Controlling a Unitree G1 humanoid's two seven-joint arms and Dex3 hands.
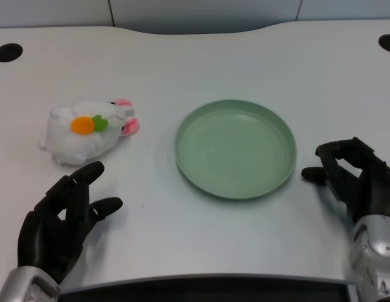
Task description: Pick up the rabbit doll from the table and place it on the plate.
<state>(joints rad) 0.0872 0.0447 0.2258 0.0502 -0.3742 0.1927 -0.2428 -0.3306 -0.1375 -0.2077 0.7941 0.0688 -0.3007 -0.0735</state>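
The white rabbit doll [87,131] lies on the white table [201,56], well left of the empty green plate [235,148]. The left hand [61,220] hovers just below it, fingers spread, holding nothing. Grasping, lifting and placing all remain.

- The scene is lit brightly and evenly from above; the white table [201,56] is rendered pale and slightly washed out.
- Only soft, faint shadows are cast beside the plate [236,148] and the rabbit doll [82,132].
- No harsh glare is seen.
- Focus is kept fairly sharp throughout, with slight softness overall.
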